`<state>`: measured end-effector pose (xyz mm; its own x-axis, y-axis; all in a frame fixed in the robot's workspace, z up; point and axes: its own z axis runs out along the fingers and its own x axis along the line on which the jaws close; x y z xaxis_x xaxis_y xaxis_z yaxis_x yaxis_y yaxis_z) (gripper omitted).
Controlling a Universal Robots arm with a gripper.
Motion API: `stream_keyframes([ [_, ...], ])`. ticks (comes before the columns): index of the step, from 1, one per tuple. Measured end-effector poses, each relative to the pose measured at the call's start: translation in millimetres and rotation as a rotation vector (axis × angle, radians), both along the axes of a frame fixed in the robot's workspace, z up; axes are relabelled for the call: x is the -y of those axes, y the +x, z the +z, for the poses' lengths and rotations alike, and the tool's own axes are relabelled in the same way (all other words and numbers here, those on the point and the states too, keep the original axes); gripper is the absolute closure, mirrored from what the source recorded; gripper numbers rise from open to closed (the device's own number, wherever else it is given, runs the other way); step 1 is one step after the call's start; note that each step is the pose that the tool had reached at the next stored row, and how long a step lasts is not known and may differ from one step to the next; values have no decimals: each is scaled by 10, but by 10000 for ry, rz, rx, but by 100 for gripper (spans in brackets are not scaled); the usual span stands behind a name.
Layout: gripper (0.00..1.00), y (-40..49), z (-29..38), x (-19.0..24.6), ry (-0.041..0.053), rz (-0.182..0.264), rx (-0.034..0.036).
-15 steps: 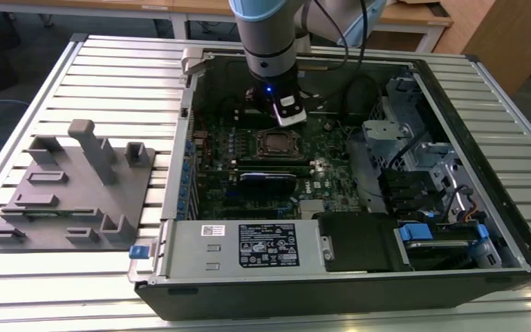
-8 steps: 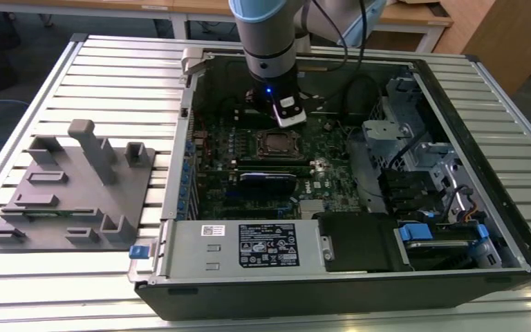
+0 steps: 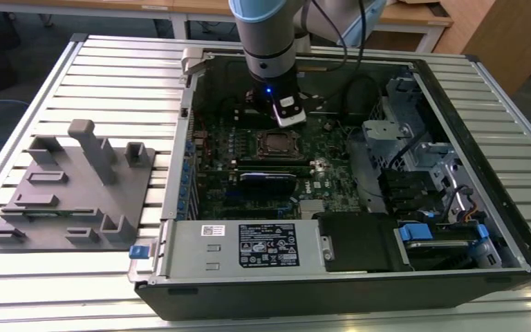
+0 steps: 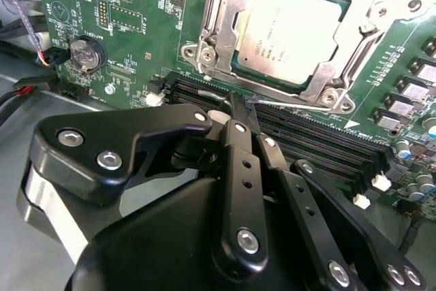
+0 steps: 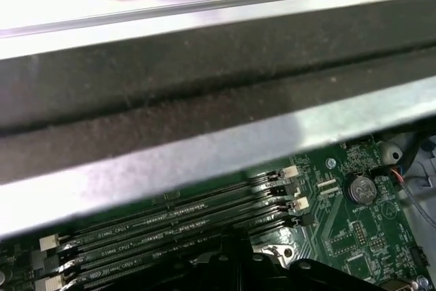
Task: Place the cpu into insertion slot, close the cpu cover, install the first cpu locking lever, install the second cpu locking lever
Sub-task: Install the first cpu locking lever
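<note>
The cpu (image 4: 293, 22), with its silvery top, lies seated in the insertion slot (image 3: 276, 143) on the green board. The cpu cover (image 4: 320, 85), a silver frame, lies down flat around it. A thin wire locking lever (image 4: 293, 105) runs along the socket's edge on the memory-slot side. My gripper (image 4: 238, 103) is shut, and its black fingertips sit right at the hooked end of that lever. I cannot tell whether they press on it. In the exterior view the gripper (image 3: 289, 117) hangs inside the open case, just behind the socket.
Long black memory slots (image 4: 313, 144) lie between my fingers and the socket, and a coin battery (image 4: 85, 52) sits off to one side. Case walls, a power supply (image 3: 247, 245) and a drive cage (image 3: 413, 138) hem in the board. A grey fixture (image 3: 72, 187) stands at the exterior view's left.
</note>
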<state>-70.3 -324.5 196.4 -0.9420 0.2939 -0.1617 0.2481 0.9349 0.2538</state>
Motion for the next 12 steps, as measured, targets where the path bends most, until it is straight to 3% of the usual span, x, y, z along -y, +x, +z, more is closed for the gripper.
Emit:
stream_keyframes([
  [9, 90, 0, -10, -18, -43, 0, 2],
  [12, 90, 0, -14, -19, -137, -2, 4],
])
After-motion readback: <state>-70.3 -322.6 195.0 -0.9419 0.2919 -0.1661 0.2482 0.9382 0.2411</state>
